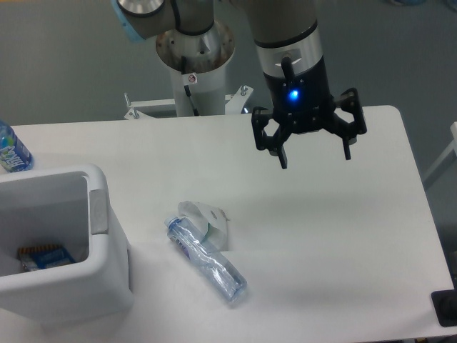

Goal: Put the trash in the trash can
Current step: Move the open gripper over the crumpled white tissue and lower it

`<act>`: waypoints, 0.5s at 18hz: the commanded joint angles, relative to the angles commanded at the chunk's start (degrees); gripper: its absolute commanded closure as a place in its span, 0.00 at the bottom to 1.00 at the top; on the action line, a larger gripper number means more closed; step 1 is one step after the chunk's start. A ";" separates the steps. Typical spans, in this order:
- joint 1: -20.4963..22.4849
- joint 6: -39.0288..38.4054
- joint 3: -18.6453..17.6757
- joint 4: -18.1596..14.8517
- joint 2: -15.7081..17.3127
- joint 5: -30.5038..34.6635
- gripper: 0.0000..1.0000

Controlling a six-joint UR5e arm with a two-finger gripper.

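Observation:
A clear slim plastic bottle (206, 260) lies on its side on the white table, cap end toward the upper left. A small whitish see-through wrapper with a green mark (206, 218) lies against its upper end. The white trash can (61, 246) stands at the left front, holding a small blue and orange item. My gripper (315, 159) hangs open above the table, up and to the right of the bottle, with nothing between its fingers.
A bottle with a bright blue label (12, 148) stands at the far left edge behind the bin. The robot base (194, 61) stands behind the table's far edge. A dark object (445, 309) sits at the table's front right corner.

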 joint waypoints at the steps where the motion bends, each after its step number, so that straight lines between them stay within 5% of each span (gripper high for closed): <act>1: -0.09 0.00 -0.26 0.17 0.09 0.00 0.00; 9: -1.14 -1.93 -6.40 0.26 1.76 -0.61 0.00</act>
